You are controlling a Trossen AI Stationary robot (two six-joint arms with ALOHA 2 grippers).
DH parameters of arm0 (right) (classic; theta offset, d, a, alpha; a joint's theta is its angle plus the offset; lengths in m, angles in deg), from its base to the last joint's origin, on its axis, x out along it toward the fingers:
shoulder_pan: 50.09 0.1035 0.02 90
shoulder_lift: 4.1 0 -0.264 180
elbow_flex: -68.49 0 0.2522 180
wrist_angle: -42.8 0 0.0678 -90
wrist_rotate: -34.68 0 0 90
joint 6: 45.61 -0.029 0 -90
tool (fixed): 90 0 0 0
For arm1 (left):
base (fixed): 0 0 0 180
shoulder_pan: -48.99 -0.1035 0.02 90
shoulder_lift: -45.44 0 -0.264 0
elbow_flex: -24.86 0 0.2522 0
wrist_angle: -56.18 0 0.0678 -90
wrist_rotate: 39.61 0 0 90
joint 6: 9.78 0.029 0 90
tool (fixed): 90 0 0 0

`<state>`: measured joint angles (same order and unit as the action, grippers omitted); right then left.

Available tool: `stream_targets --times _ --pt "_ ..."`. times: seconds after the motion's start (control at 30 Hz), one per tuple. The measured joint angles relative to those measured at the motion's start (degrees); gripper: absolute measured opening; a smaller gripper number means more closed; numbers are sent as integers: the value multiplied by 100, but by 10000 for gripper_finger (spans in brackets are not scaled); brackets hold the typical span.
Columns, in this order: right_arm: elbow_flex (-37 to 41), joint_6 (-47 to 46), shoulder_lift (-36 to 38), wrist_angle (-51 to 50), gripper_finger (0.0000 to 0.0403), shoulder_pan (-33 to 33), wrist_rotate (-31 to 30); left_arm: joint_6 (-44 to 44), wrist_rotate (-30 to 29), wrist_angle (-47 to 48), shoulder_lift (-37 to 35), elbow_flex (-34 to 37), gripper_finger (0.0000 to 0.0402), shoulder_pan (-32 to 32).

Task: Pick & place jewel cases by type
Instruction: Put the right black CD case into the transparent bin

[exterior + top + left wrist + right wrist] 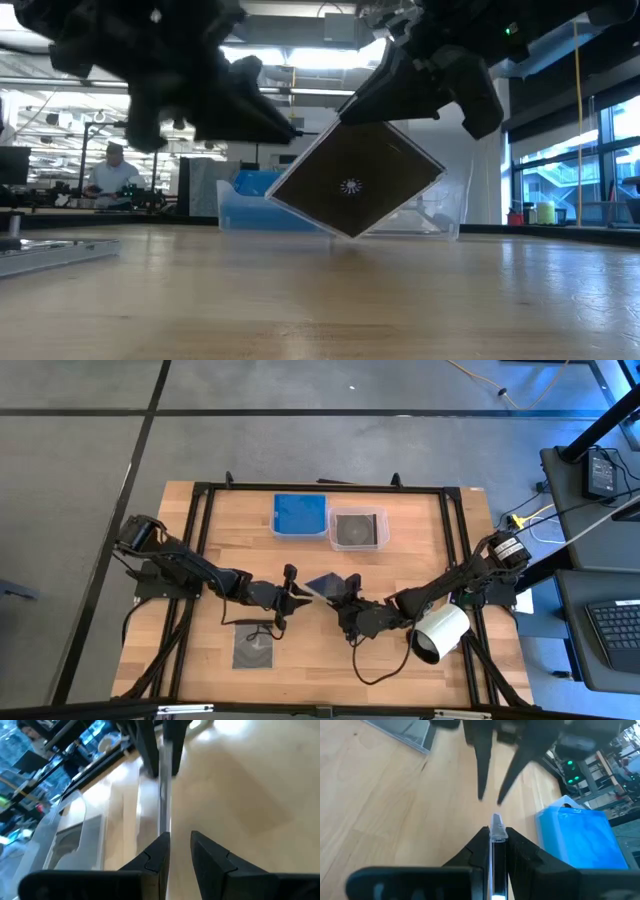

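A dark jewel case (323, 584) hangs tilted on one corner between the two arms at mid-table; in the low view it shows as a dark diamond (355, 180). My right gripper (497, 832) is shut on it from the table's right side. My left gripper (181, 837) is slightly open and right at the case's left corner, fingers close together; I can't tell if they touch it. A second dark case (254, 650) lies flat on the table near the near-left corner. A stack of blue cases fills the blue tub (300, 513). My right gripper pinches the dark case between its two fingers at the case's right edge (496, 822), close to the upper corner (395, 118). The fingers come roughly level from the table's right. The case is lifted clear and tilted, its lowest corner (350, 236) just above the wood.
Two tubs stand side by side at the far edge: the blue-filled one and a clear one (358, 528) with a dark case inside. A white cylinder (440, 632) sits by the right arm. A black frame (200, 540) borders the table. A person (112, 175) sits far behind.
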<state>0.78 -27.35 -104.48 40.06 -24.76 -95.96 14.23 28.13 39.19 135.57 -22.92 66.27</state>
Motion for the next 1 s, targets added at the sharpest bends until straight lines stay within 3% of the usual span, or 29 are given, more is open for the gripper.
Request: stream_targets --times 0.17,0.47,0.6,0.77,1.0 --pt "1 10 0 -42 52 42 -25 -829 369 249 -577 0 73 -68" --pt "-47 1120 0 -87 52 352 -710 -4359 2071 960 -1345 -2 65 -909" --pt "-230 1777 7 -156 52 683 -829 -5163 2527 1123 -1414 -2 61 -1477" --pt "-352 2138 7 -728 52 1173 -1538 -6175 3523 1076 -1375 0 61 -2128" --pt "-354 3006 9 -449 52 1501 -1878 -7115 4181 113 -1375 -2 61 -2415"
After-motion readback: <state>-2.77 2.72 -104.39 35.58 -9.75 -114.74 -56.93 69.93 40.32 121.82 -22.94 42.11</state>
